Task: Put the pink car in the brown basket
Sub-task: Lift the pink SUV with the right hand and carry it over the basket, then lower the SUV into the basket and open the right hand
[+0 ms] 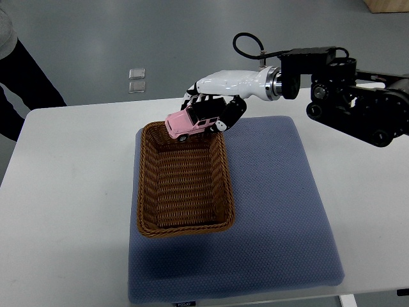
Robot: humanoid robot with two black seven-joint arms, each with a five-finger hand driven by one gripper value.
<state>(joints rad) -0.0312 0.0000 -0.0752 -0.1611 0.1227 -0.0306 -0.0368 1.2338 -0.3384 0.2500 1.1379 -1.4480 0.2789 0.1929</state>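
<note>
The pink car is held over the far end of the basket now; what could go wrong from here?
1. The right hand holds the pink car over the far rim of the brown basket, not its middle; released here, it may hit the rim and roll out.
2. The car hangs tilted, so it could land on its side.

You get even, soft overhead light; a faint shadow lies inside the basket (184, 220), and everything around it stays sharp.

Steep overhead view, robot's side
</note>
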